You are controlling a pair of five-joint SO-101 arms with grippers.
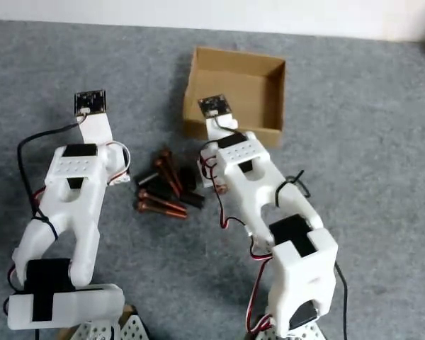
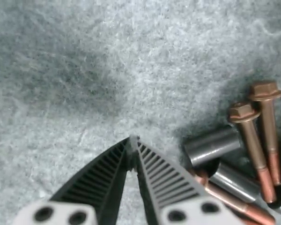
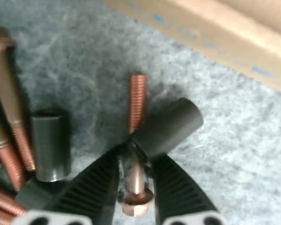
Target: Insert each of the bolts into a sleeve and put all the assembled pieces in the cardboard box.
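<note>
Soft, even light from above keeps the grey worktop bright, with no hard glare. Faint, diffuse shadows lie on it under the left arm and the right arm. A dim patch darkens the worktop in the left wrist view. In the right wrist view, the bolt carries a mild coppery glint.

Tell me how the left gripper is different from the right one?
The left gripper is shut on nothing; the right gripper is barely open above a bolt. The left gripper is over bare carpet; the right gripper is near the box. Both have black ribbed fingers.
</note>
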